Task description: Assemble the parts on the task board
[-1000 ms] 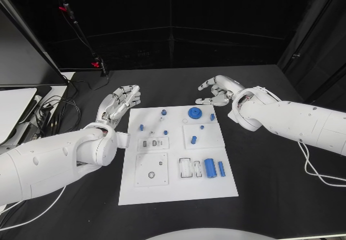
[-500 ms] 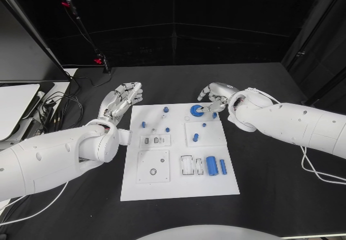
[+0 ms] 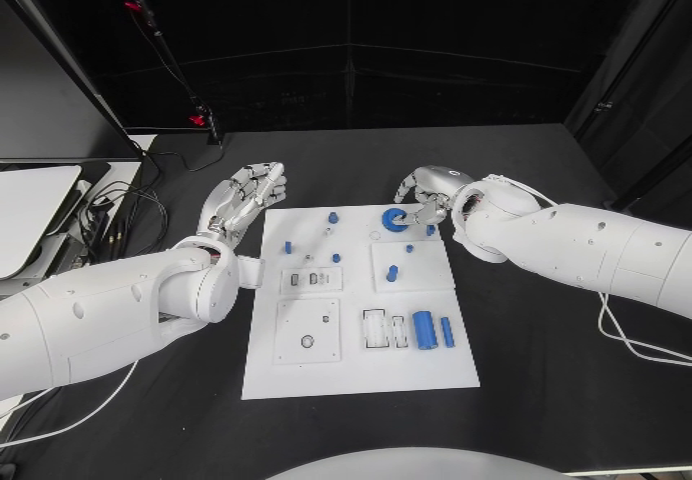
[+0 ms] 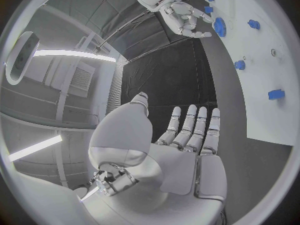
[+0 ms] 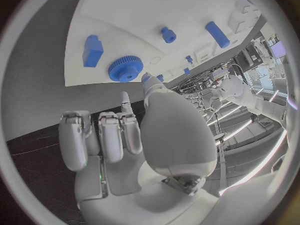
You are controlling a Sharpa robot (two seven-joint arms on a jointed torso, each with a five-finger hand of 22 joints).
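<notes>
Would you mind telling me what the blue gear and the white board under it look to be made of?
The blue gear looks like moulded or printed plastic: even matte colour, fine teeth, no metallic glint. The white board looks like a rigid plastic or coated plate: flat, uniformly white, dull sheen, with cut-out recesses. The pictures alone leave the exact material open.

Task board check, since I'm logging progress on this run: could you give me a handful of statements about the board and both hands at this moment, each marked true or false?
1. The right hand is at the board's far edge, beside the blue gear. True.
2. The left hand grips a blue part. False: it holds nothing, its fingers straight and apart, beside the task board.
3. The large blue cylinder lies on the near half of the board. True.
4. The blue gear lies off the board on the black table. False: it sits on the board.
5. The right hand has lifted the gear. False: the gear lies flat on the board.
</notes>
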